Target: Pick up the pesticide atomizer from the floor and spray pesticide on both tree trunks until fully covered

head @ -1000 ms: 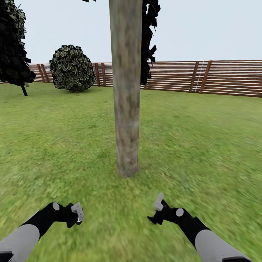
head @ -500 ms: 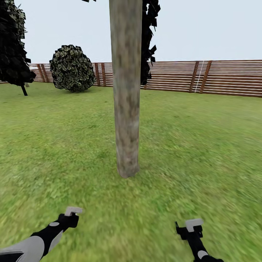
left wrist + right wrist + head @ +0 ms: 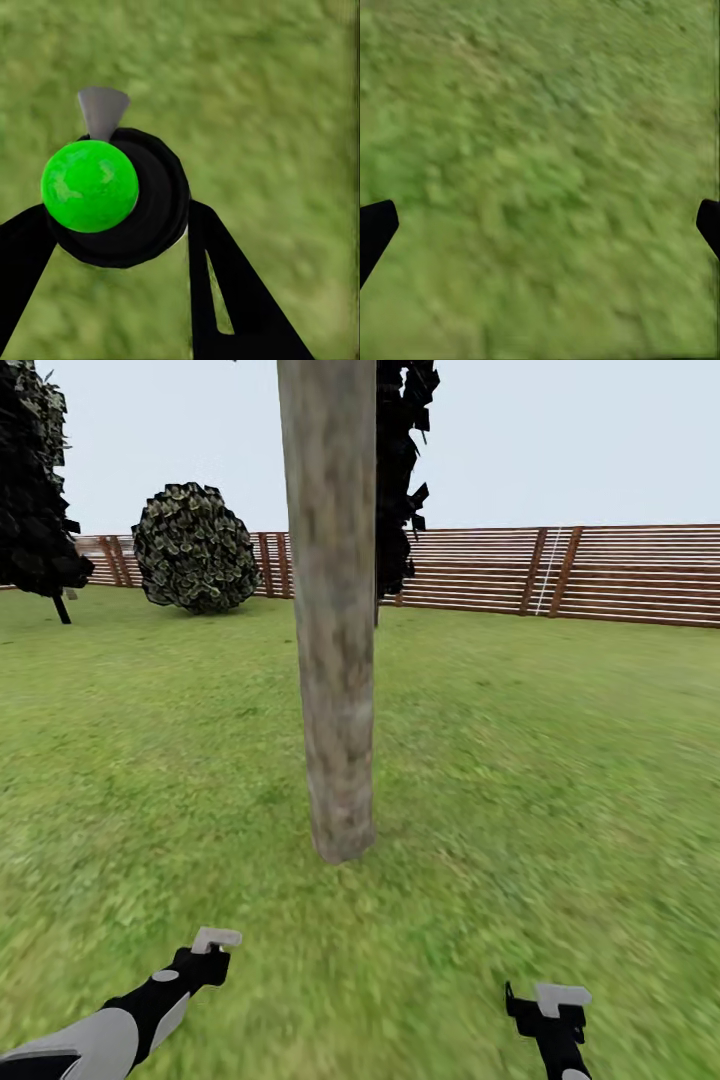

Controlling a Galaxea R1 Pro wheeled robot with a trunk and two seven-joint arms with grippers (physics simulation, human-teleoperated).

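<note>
Atomizer [image 3: 112, 199] upright between left end effector [image 3: 112, 300] fingers.

Tree trunk [image 3: 333, 610] centre on grass [image 3: 560, 780], bush [image 3: 195, 547] behind left (by fence [image 3: 600, 572]), both pincers nearest.

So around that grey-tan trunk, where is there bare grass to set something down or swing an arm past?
Open green lawn lies on both sides of the mottled grey-tan tree trunk, running back to the brown slat fence. The strip between the trunk base and the two black grippers, left and right, is bare too. Growth crowds the far left: round bush, dark tree.
</note>
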